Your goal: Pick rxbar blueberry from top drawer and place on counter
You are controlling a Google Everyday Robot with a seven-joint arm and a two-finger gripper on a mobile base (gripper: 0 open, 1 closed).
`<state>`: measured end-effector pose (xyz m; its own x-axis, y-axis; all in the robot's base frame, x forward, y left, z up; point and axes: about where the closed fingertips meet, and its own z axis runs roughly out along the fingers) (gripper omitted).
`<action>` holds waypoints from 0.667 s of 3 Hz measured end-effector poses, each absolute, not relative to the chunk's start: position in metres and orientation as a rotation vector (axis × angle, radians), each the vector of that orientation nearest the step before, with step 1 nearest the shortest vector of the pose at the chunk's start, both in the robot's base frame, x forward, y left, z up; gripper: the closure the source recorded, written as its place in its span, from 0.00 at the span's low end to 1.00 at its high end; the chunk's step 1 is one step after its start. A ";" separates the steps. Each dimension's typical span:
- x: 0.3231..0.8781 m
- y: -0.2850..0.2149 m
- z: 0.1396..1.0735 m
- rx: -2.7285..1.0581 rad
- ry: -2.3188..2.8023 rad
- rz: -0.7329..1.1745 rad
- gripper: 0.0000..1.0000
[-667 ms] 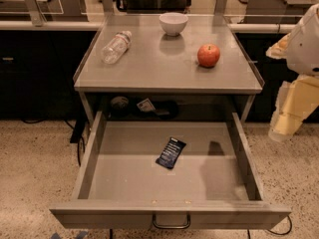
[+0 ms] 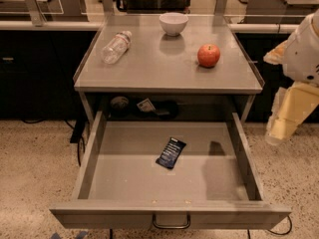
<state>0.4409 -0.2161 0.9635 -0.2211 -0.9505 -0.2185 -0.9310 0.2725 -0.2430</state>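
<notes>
We judge the rxbar blueberry [image 2: 171, 153] light, flat and slippery: pinch across its width. The gripper [image 2: 285, 121] hangs outside the top drawer [image 2: 94, 153]; it is open.

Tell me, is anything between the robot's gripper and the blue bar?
Only the low right wall of the top drawer. The gripper hangs outside it, to the right; the rxbar blueberry lies uncovered mid-drawer, open from above.
</notes>
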 end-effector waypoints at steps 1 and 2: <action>0.451 -0.210 0.913 -1.731 2.194 0.001 0.00; 0.478 -0.200 0.857 -1.792 2.140 0.091 0.00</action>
